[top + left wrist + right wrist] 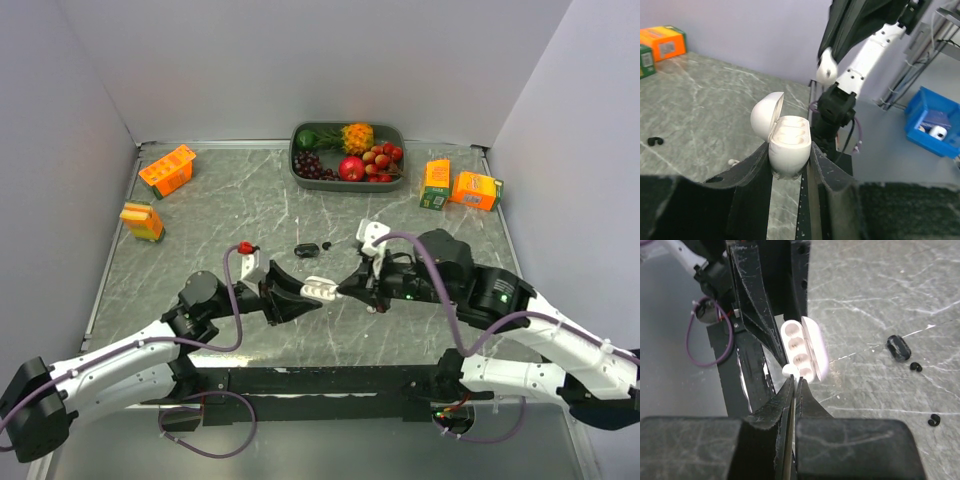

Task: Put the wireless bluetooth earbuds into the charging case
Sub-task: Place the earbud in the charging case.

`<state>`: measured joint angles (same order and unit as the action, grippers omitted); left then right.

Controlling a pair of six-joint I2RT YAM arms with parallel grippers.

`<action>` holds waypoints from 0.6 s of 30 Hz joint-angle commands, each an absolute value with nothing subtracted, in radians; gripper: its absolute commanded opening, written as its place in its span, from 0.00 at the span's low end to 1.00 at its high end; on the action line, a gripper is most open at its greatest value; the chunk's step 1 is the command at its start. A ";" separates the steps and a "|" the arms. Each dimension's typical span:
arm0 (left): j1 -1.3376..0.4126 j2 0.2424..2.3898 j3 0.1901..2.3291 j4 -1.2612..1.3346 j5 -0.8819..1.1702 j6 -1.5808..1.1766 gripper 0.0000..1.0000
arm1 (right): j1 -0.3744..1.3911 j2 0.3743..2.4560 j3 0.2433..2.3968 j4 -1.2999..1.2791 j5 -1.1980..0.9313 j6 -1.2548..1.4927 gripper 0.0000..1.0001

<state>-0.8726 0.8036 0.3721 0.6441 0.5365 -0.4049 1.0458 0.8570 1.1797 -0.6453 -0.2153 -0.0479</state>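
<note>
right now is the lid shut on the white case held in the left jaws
No, the white case has its lid swung open to one side, the wells inside showing.

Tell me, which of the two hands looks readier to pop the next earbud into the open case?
Right. The right hand pinches a small white earbud just beside the open white case, while the left hand is occupied gripping that case, lid flipped back.

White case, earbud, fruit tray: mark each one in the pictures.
White case (789, 152), left wrist view, front of its lower shell.
Earbud (788, 371), right wrist view, its rounded white body.
Fruit tray (330, 184), top external view, its near rim.
</note>
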 commanded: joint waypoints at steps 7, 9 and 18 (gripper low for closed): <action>-0.868 0.874 0.486 0.552 0.732 -0.350 0.01 | 1.126 0.914 1.209 -0.617 -0.184 -0.113 0.00; -0.868 0.880 0.489 0.548 0.747 -0.347 0.01 | 1.138 0.925 1.212 -0.620 -0.180 -0.123 0.00; -0.867 0.884 0.480 0.551 0.770 -0.348 0.01 | 1.175 0.966 1.226 -0.630 -0.138 -0.141 0.00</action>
